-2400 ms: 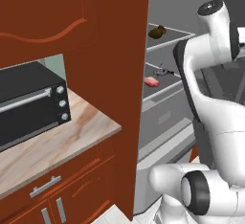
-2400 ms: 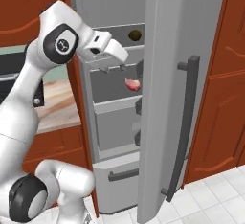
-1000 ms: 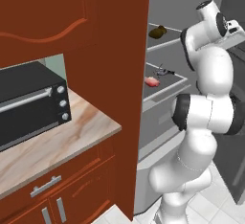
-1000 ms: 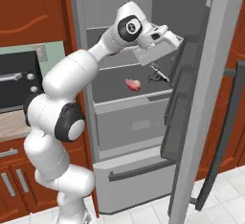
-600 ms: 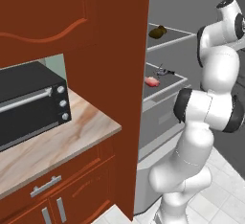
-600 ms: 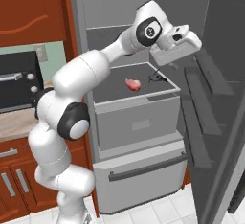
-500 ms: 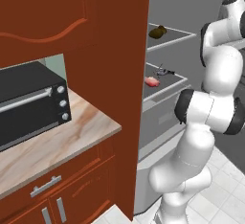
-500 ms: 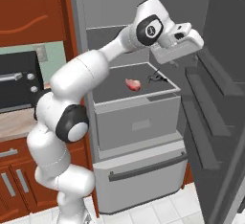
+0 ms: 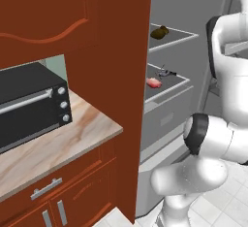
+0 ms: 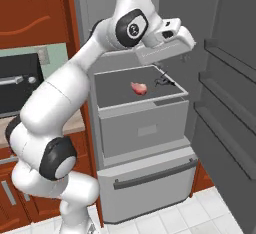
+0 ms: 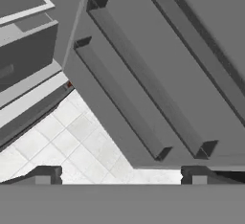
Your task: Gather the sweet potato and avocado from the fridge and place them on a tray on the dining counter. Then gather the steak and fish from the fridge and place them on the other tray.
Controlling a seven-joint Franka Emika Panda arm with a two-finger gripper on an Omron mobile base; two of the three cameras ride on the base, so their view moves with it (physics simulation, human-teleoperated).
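Right base view, item one: the fridge stands with its door swung wide to our right, the door's inner racks facing us. Our tool hangs beside the open door, above the shelf's right corner, its jaws spread wide and holding nothing.

Item two: the steak, a small pink piece, lies flat on the middle shelf, with a small dark thing we cannot identify just beside it toward the door.

Item three, left base view: a dark olive lump, which we judge to be the avocado, sits on the shelf above; the steak shows again on the shelf below. A black toaster oven rests on the marble countertop, behind the red-brown cabinet panel.

Item four, hand view: the fingertips stand far apart over the door racks and white floor tiles.

Risks, as we judge them: our reach for the upper shelf may clip the shelf edge or the door, since the tool sits between them; the rounded lump may roll away from a poorly centred grip. The sweet potato we cannot locate.
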